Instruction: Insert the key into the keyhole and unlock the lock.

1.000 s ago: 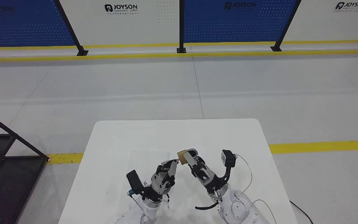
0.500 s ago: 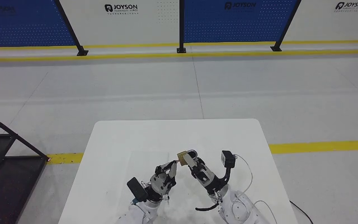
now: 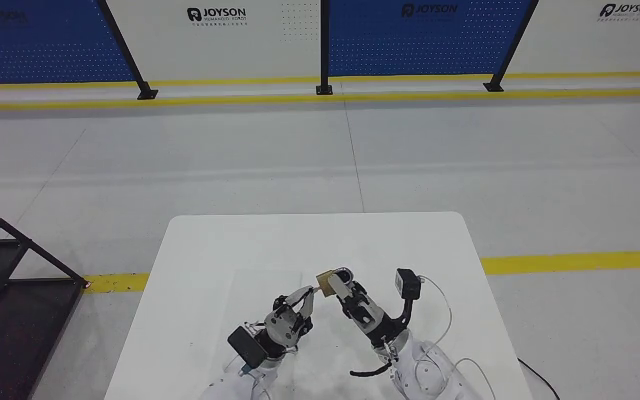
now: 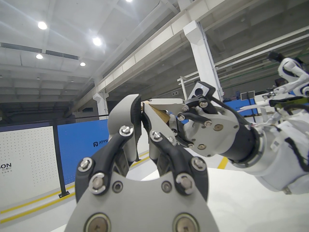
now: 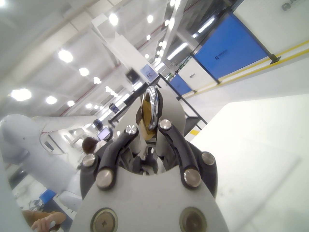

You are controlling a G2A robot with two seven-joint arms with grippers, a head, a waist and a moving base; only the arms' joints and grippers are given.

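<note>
1. Left gripper (image 4: 140,120) has its fingers (image 4: 128,118) drawn nearly together, with only a thin slit between the dark pads. I cannot tell whether the key sits in that slit.
2. Right gripper (image 5: 150,108) is clamped on the lock (image 5: 144,115), a brass padlock. Its silver shackle (image 5: 152,102) curves up between the two fingers.
3. In the top view both grippers are in the lower middle of the frame, over the white table (image 3: 200,260). The left gripper is to the lower left of the right one.
4. The lock is held clear of the tabletop, just below the frame's centre, with its brass body turned toward the left gripper's tips.
5. The left fingertips are just beside the lock. Whether they touch it cannot be told.
</note>
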